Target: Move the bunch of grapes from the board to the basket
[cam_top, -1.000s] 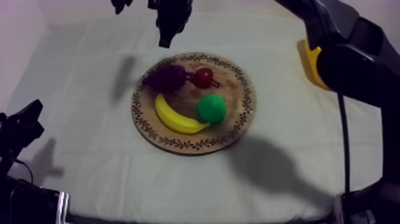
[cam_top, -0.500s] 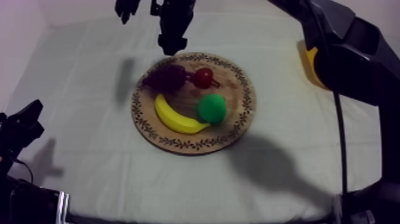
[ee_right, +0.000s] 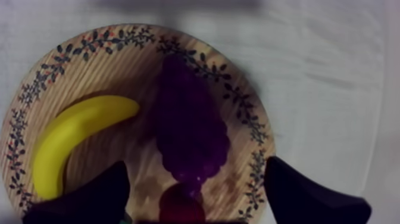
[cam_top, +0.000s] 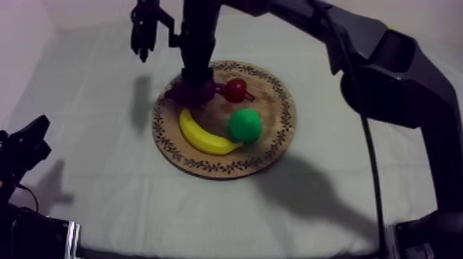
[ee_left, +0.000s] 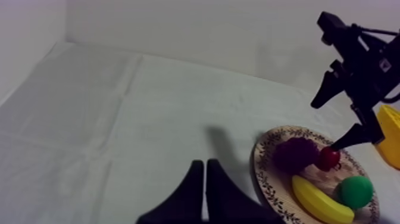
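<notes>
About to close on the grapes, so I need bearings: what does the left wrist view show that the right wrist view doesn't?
Left wrist view: the yellow basket just past the wooden board, the left gripper shut on nothing, the right arm above the board. Right wrist view: the right gripper open, the grapes between its fingers. Both: board, grapes, banana, small red fruit.

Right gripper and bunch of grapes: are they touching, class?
Apart. Right wrist view: the right gripper straddles the bunch of grapes, wooden board showing inside each finger.
</notes>
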Robot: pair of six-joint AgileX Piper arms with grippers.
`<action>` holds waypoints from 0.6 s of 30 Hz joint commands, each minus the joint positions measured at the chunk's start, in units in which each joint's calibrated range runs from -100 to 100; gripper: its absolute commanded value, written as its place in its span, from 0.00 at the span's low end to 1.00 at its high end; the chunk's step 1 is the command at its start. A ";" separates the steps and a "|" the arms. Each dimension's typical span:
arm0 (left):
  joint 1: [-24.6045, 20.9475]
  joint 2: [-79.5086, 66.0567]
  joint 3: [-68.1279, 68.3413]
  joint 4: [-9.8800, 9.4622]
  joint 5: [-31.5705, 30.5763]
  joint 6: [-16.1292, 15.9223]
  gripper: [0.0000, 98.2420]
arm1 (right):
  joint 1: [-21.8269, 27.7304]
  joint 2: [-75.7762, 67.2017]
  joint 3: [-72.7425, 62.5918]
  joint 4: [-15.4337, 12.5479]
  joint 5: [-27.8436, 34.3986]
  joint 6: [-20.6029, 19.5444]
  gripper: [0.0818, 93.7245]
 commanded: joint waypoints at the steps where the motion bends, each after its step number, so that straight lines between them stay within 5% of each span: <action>1: 0.00 0.00 -0.03 0.02 0.01 0.00 0.00 | -0.24 1.77 -0.75 -0.06 0.09 0.14 0.69; 18: 0.00 0.00 -0.03 0.02 0.01 0.00 0.00 | 0.33 13.36 -9.39 0.48 -0.05 1.45 0.67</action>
